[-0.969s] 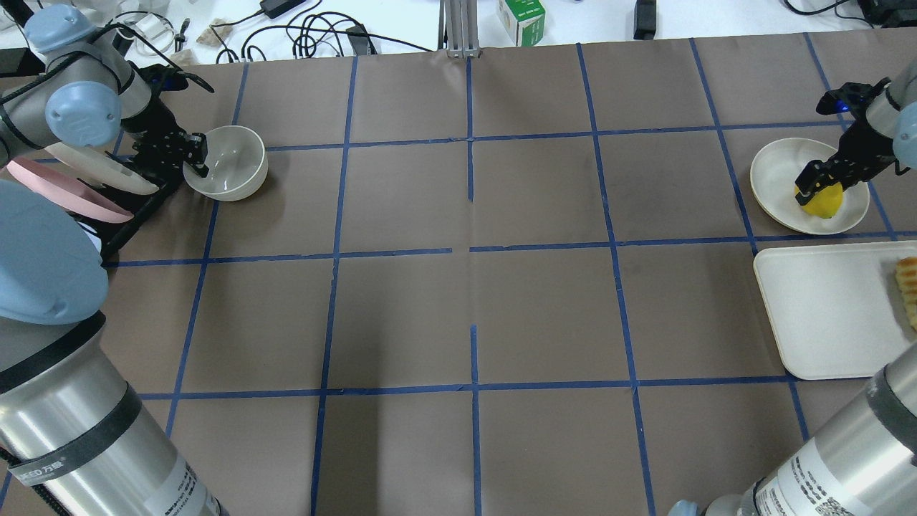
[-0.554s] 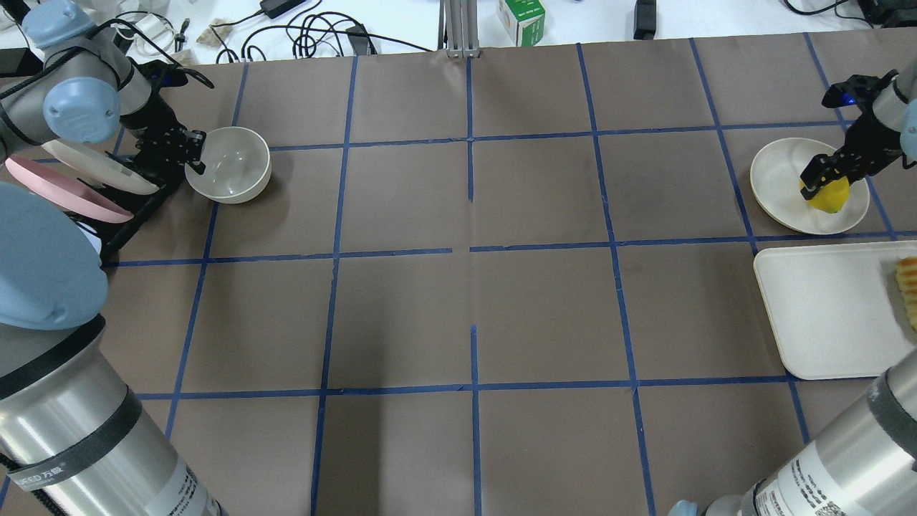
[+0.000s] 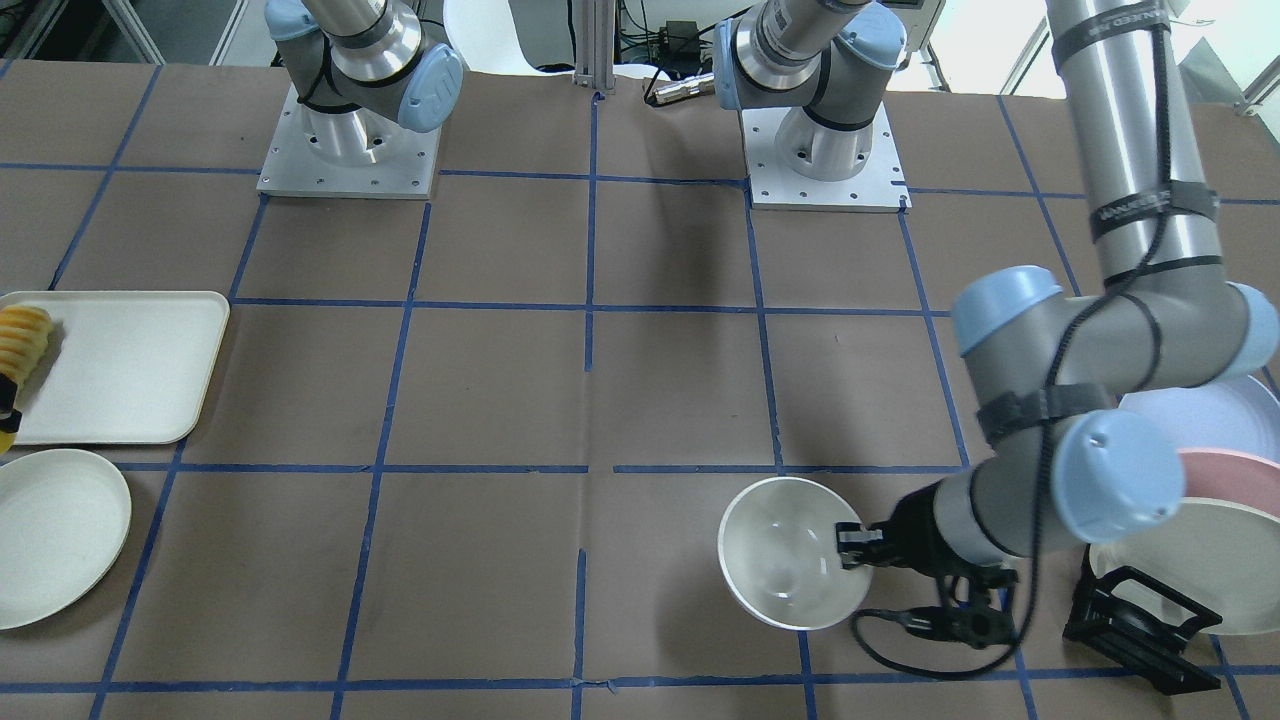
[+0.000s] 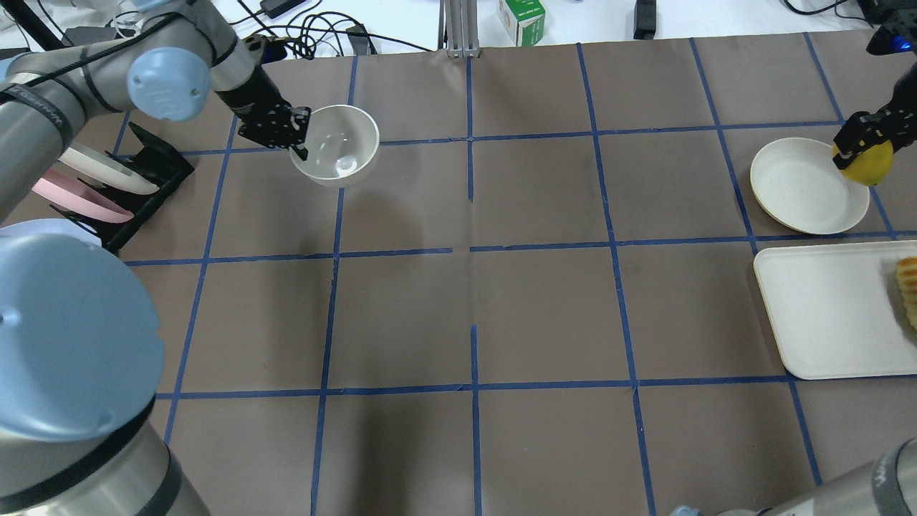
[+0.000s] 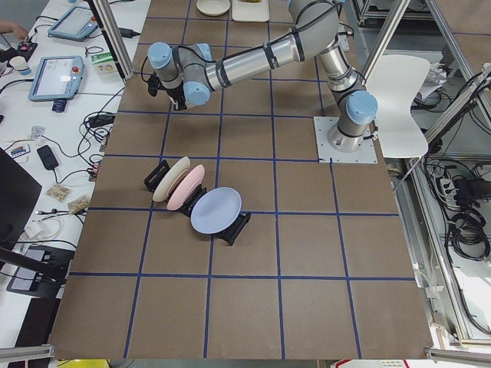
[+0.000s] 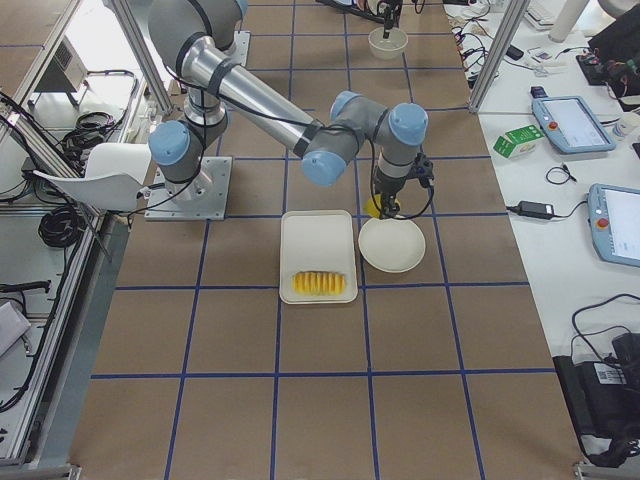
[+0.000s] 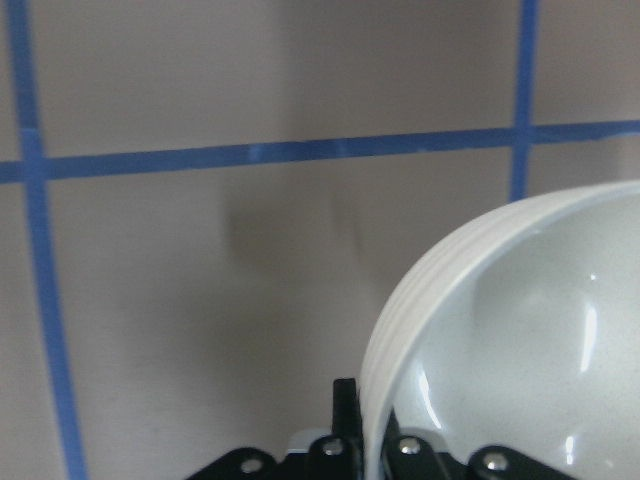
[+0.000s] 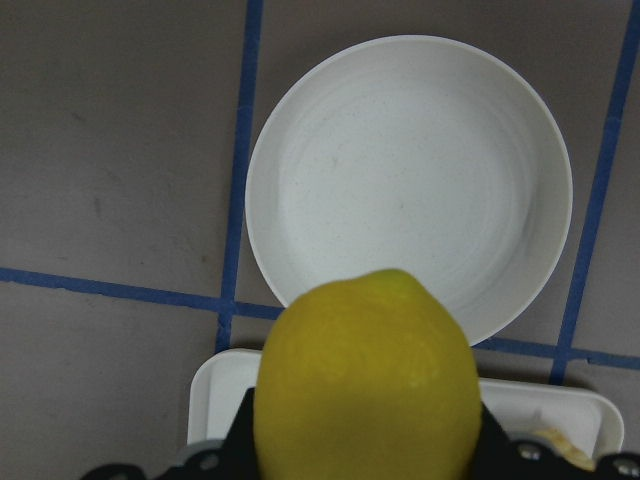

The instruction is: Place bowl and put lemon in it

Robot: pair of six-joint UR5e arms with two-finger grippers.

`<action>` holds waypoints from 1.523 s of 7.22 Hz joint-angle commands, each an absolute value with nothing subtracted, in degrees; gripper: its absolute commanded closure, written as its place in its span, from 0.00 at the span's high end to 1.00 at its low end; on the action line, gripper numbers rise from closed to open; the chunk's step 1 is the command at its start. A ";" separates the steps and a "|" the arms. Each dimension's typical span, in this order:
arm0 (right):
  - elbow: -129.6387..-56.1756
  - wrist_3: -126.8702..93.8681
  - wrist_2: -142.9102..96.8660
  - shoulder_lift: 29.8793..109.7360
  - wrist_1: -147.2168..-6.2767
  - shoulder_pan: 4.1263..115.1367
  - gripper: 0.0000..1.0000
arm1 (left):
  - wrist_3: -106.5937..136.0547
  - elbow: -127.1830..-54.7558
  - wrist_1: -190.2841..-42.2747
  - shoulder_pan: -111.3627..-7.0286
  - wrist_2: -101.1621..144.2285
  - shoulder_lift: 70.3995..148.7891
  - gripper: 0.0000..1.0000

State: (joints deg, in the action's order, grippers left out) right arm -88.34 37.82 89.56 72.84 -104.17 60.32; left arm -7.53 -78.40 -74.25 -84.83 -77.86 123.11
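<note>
The off-white bowl [image 4: 337, 147] hangs tilted above the table, held by its near-left rim in my left gripper [image 4: 299, 142], which is shut on it. It also shows in the front view [image 3: 790, 555] and fills the lower right of the left wrist view [image 7: 520, 340]. My right gripper [image 4: 860, 147] is shut on the yellow lemon [image 4: 870, 165] and holds it in the air over the right edge of the flat white plate [image 4: 795, 186]. The right wrist view shows the lemon [image 8: 365, 380] above that plate [image 8: 410, 180].
A black rack with cream, pink and blue plates [image 4: 107, 186] stands at the left. A white tray [image 4: 824, 308] with a ridged yellow-orange food piece [image 4: 908, 287] lies at the right, just in front of the plate. Cables and a green box lie beyond the far edge.
My left gripper has carried the bowl up and to the right, away from the rack. My right gripper has lifted the lemon off the plate and moved it toward the plate's right edge.
</note>
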 commanded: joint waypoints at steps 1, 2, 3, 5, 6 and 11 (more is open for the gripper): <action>-88.50 30.97 89.12 78.38 -98.11 65.97 0.26 | 0.25 -82.77 -71.39 -93.13 -76.46 122.17 0.00; -88.33 28.59 89.21 79.88 -96.52 69.57 0.26 | 5.22 -84.79 -66.32 -96.21 -76.55 123.30 0.00; -88.94 26.74 89.12 81.20 -96.16 70.74 0.26 | 10.23 -86.73 -61.48 -99.37 -76.81 123.92 0.00; -88.42 21.30 88.86 81.82 -95.18 74.68 0.26 | 10.90 -92.26 -59.85 -101.51 -77.25 121.39 0.00; -88.33 16.92 88.77 81.74 -95.45 77.84 0.26 | 10.90 -94.37 -59.59 -101.51 -77.17 120.33 0.00; -88.24 1.01 87.29 76.04 -104.03 90.94 0.26 | 12.75 -89.49 -65.88 -98.19 -84.19 112.44 1.00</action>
State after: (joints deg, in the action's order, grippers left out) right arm -88.32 5.25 88.35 77.92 -100.99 88.01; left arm 13.36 -91.58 -62.31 -99.75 -82.19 115.79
